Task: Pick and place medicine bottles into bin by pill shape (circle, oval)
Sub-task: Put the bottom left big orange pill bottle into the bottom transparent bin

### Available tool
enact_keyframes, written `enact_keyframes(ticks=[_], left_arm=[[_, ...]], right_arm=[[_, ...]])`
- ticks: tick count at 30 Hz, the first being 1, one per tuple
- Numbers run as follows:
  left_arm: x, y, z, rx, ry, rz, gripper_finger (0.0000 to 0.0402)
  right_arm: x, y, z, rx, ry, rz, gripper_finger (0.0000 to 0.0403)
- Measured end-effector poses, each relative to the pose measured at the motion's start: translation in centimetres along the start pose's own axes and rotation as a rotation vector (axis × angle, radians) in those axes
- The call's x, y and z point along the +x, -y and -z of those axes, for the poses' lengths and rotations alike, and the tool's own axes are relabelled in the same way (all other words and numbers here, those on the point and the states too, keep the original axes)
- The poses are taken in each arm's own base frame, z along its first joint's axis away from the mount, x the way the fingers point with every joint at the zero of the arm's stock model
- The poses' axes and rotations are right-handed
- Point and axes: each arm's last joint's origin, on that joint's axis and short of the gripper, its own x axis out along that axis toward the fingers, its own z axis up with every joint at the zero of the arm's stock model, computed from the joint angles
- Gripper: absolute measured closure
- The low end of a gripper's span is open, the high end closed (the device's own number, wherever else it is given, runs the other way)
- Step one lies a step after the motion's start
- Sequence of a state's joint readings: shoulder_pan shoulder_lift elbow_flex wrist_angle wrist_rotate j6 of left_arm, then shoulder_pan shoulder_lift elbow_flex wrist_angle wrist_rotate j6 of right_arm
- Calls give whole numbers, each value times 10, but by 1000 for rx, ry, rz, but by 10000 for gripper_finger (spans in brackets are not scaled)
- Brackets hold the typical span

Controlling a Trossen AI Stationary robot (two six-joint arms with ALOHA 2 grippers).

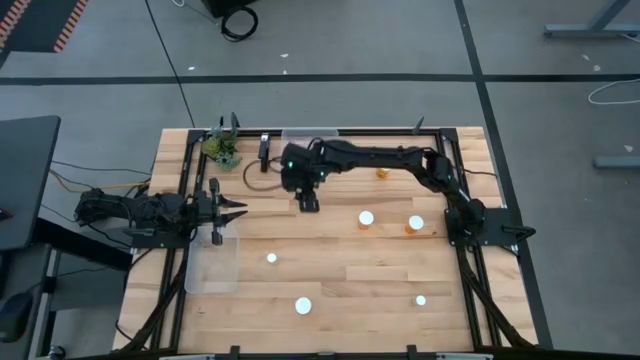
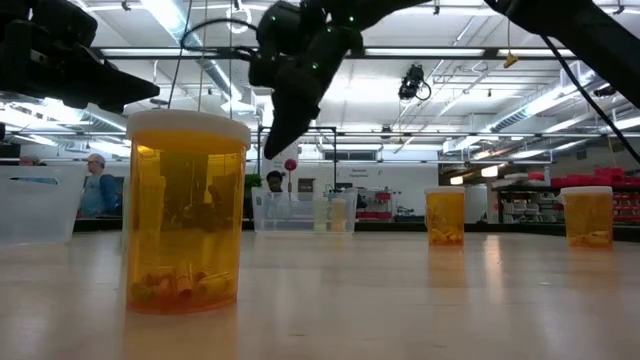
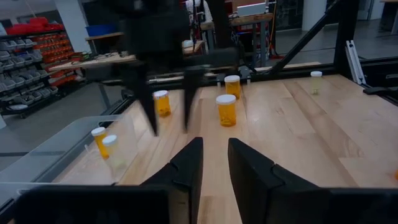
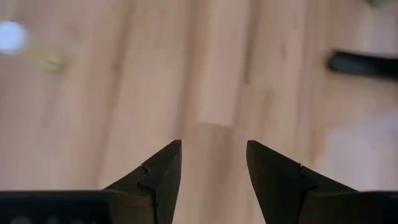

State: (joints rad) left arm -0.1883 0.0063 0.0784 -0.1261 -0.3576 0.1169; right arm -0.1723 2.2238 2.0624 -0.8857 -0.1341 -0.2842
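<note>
Medicine bottles (image 1: pixel 366 218) scattered, right gripper (image 1: pixel 308 203) pointing down, jaws apart

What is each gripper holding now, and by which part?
Nothing. The left gripper and the right gripper are both open, with only bare table between their fingers.

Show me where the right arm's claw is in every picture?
High view: the right gripper is just left of the middle, over bare wood.
Low view: it hangs down from the top, left of centre.
Left wrist view: two blurred dark fingers, upper left of centre.
Right wrist view: its own fingers at the bottom, apart, nothing between them.
Shared landmark: the wooden table.
</note>
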Motion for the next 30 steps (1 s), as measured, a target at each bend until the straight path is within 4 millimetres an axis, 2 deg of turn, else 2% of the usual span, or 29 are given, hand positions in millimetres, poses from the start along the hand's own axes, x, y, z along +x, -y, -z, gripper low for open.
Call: enact_keyframes(ticks=[10, 21, 30], left_arm=[[0, 0, 0, 0, 0, 0, 312], [0, 0, 0, 0, 0, 0, 313], [0, 0, 0, 0, 1, 0, 318]], right_arm=[[5, -48, -14, -82, 34, -45, 216], [8, -118, -23, -191, 38, -129, 217], [7, -162, -27, -145, 62, -158, 217]])
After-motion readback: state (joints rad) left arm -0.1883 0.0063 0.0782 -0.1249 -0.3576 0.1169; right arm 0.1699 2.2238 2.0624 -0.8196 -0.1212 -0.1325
